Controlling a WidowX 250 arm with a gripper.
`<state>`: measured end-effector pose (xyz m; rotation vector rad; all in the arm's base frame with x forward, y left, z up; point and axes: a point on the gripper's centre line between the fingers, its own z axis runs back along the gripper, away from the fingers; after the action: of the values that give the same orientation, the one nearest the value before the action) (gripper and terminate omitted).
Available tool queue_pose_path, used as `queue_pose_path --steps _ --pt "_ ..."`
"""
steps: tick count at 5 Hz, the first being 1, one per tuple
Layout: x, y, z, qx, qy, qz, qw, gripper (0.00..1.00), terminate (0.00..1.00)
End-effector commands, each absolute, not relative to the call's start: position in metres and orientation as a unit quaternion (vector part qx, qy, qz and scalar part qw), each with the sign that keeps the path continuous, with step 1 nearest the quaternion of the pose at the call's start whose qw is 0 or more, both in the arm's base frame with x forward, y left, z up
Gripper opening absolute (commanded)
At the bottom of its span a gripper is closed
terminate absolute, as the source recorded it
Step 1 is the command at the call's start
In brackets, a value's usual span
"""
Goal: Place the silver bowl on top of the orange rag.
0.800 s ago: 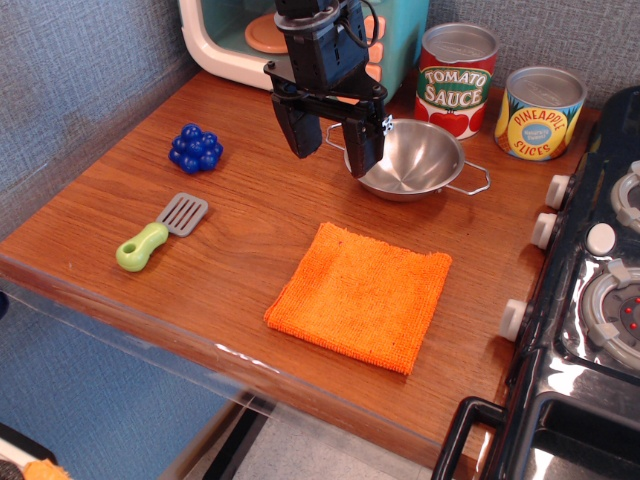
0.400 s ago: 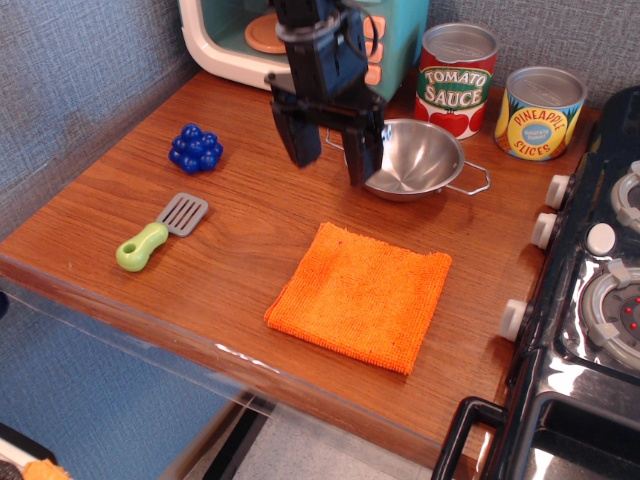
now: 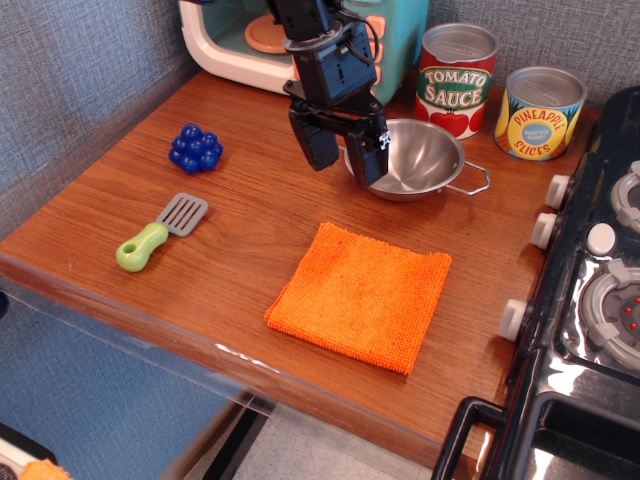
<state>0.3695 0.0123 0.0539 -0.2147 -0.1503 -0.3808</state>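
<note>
The silver bowl (image 3: pixel 418 156) stands on the wooden counter (image 3: pixel 230 190) at the back, in front of the cans, with a wire loop handle showing at its right. The orange rag (image 3: pixel 360 295) lies flat toward the front, apart from the bowl. My gripper (image 3: pixel 346 160) hangs open over the bowl's left rim. Its right finger (image 3: pixel 371 162) overlaps the bowl's left edge and its left finger (image 3: pixel 320 150) is outside the bowl. I cannot tell whether the fingers touch the rim. The bowl's left handle is hidden behind the gripper.
A tomato sauce can (image 3: pixel 456 78) and a pineapple can (image 3: pixel 540 112) stand behind the bowl. A toy oven (image 3: pixel 230 40) is at the back left. A blue grape cluster (image 3: pixel 195 148) and a green-handled spatula (image 3: pixel 150 238) lie at the left. A black stove (image 3: pixel 590 300) borders the right.
The gripper has shifted right toward the bowl and lowered a little; its two fingers now stand closer together around the bowl's left rim. Bowl and rag have not moved.
</note>
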Motion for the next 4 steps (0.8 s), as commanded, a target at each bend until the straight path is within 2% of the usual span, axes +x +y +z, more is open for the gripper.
queue_pose_path --steps 1,2,4 --pt "0.401 -0.007 0.064 -0.015 -0.107 -0.31 0.944 1.0 0.0" --pt "0.406 -0.024 0.057 -0.015 -0.096 -0.344 0.934 1.0 0.0" --pt "0.405 -0.026 0.075 -0.094 -0.117 -0.353 0.924 1.0 0.0"
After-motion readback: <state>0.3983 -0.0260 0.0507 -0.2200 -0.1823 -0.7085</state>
